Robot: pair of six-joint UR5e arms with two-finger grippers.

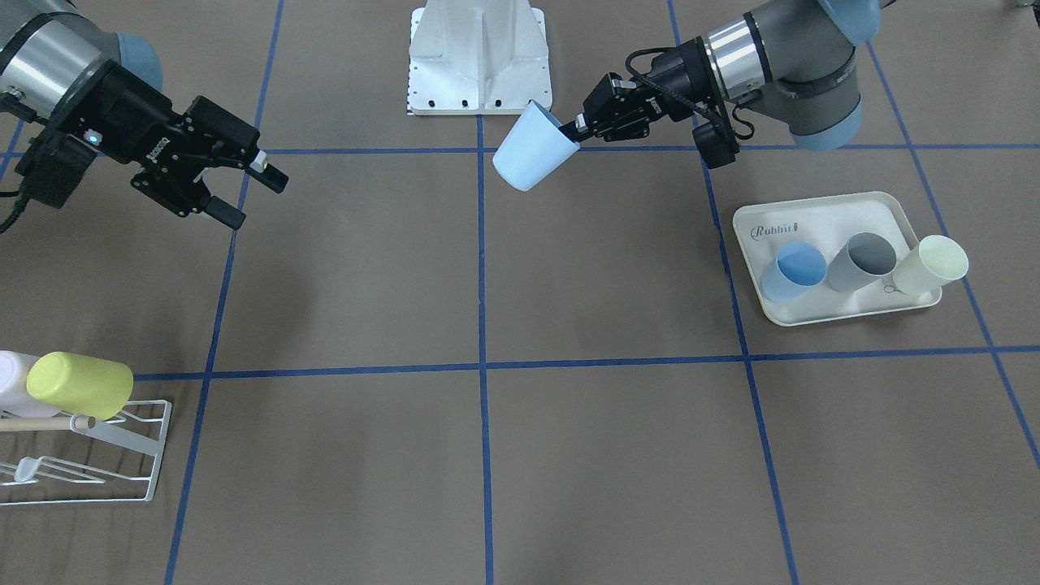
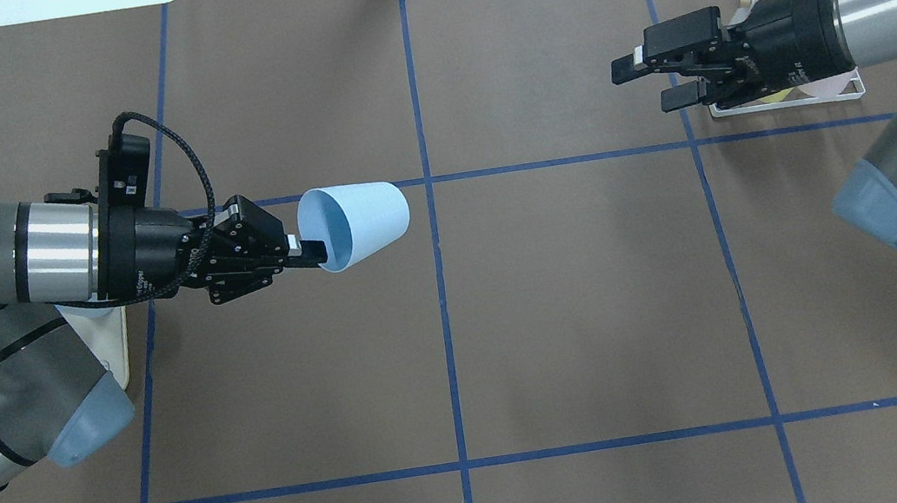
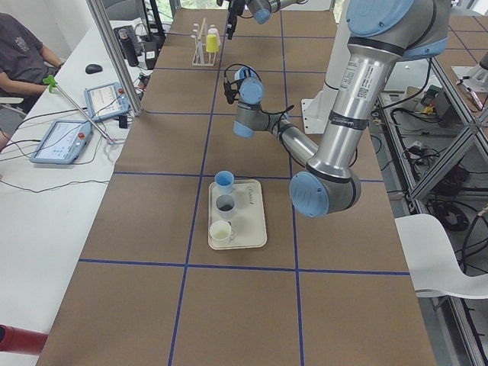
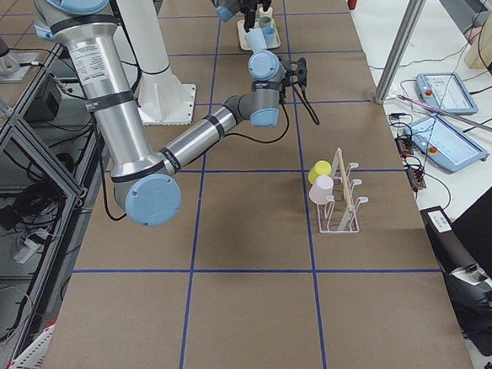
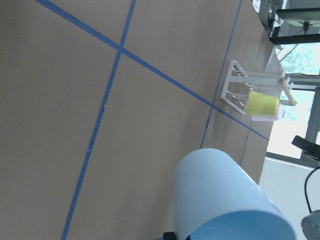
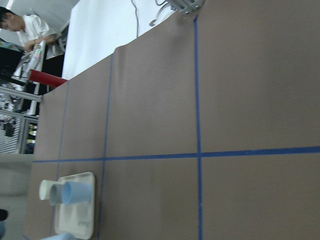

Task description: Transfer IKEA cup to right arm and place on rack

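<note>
One probably light, stiff cup (image 2: 361,222) sat pinched by the rim in your left fingers (image 2: 308,252), so your wide-open, empty right fingers (image 2: 626,68) looked best aimed at its bare wall.

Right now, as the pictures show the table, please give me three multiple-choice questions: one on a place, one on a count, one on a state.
1. Where is the yellow-green cup? A. flat on the table B. inside another cup C. on the rack
2. How many cups are on the tray? A. two B. three C. five
3. How is the right gripper? A. open, empty B. shut on a cup C. shut on nothing
Answers: 1 C, it rests up on the rack; 2 B, a blue cup, a grey cup and a cream cup; 3 A, its fingers stand apart with nothing between.
</note>
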